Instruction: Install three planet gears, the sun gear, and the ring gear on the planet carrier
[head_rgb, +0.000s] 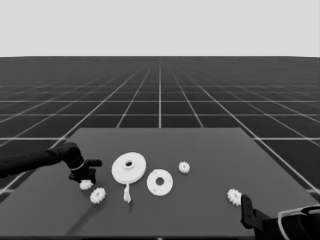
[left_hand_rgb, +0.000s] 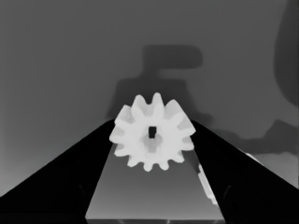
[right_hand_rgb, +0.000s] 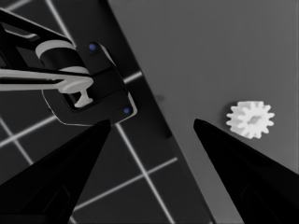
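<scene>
While the right gripper (head_rgb: 246, 207) waits with its fingers spread at the tabletop's (head_rgb: 210, 210) near right corner, a stray gear (head_rgb: 233, 196) beside it, the left gripper (head_rgb: 89, 176) holds a small gear (left_hand_rgb: 152, 137) clamped between its fingers, lifted off the table. A second gear (head_rgb: 98, 195) sits just nearer than that one. The smaller round part (head_rgb: 160, 182) lies well right of it, the larger round part (head_rgb: 129, 167) between, a thin white piece (head_rgb: 127, 193) beside. An off-centre squeeze could make the teeth slip and skid the gear away.

Left gripper (head_rgb: 86, 176) low over table, right gripper (right_hand_rgb: 152, 123) parked.
</scene>
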